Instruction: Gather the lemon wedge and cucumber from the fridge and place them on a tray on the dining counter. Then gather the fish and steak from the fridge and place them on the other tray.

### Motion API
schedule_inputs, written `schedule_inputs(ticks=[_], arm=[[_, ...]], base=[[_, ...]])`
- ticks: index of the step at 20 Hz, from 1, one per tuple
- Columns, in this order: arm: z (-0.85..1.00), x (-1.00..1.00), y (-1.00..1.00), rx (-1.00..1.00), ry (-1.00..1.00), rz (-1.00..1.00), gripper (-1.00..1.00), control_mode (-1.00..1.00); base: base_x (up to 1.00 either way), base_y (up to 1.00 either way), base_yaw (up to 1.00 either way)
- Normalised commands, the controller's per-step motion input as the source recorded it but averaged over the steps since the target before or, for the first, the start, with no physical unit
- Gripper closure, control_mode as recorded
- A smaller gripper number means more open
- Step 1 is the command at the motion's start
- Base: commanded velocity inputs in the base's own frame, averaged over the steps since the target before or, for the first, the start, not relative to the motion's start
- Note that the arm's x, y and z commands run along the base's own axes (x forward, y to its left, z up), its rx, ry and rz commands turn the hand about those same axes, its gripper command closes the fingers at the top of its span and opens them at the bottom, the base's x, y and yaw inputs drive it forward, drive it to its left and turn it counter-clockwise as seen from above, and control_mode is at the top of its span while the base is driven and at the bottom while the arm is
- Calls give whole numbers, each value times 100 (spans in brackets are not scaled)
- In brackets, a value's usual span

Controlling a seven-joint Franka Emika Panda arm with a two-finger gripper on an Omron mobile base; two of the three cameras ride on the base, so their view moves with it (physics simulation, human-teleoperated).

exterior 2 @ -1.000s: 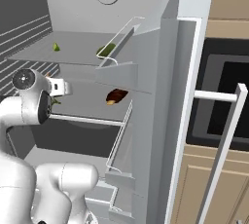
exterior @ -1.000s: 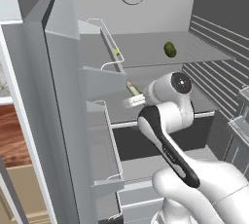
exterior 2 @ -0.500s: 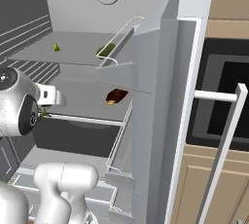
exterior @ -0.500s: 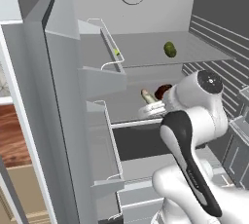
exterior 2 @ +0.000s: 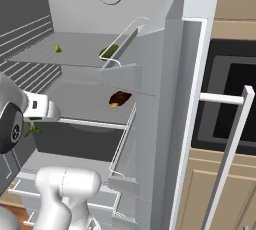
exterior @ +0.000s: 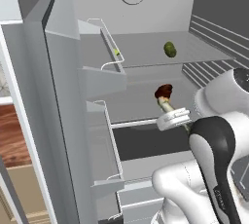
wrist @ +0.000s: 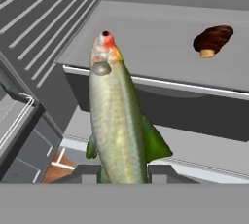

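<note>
Between my two dark fingertips, at the bottom of the hand view, I grip the fish [wrist: 116,116] around its middle; my gripper [wrist: 124,173] is closed on it, the jaws parted only by the width of the fish's body. The fish stands up from the tips, its reddish head pointing toward the front edge of the middle shelf [wrist: 160,47] of the open fridge [exterior: 146,18]. Its green fins flare out just above my fingertips.

On that middle shelf, well apart from the fish and further back, lies the steak [wrist: 212,40], a dark brown piece with a pale end. From the left base view the steak [exterior: 164,91] sits on the shelf just above my white wrist, and from the right base view the steak [exterior 2: 119,99] shows near the shelf's door side.

On the upper shelf [exterior: 146,47] a small green cucumber [exterior: 169,49] rests toward the right side wall in the left base view, and a tiny yellow-green lemon wedge [exterior: 116,51] lies close beside the wire rim of the door bin [exterior: 104,43]. In the right base view the cucumber [exterior 2: 108,51] lies behind the wire of the right door's bin, and the lemon wedge [exterior 2: 58,48] sits alone toward the left of the upper shelf.

A green fin of the fish [exterior 2: 33,129] peeks out below my white hand in the right base view, in front of the dark drawer face [exterior 2: 75,141].
</note>
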Motion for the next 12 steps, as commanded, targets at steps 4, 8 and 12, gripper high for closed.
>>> schedule_inputs(ticks=[4,8,12], arm=[[-12,-44,-8,-1,6,0,100,-100],[0,0,0,0,0,0,100,-100],[0,-14,0,0,-6,0,100,100]], base=[[0,0,0],[0,0,0],[-10,0,0]])
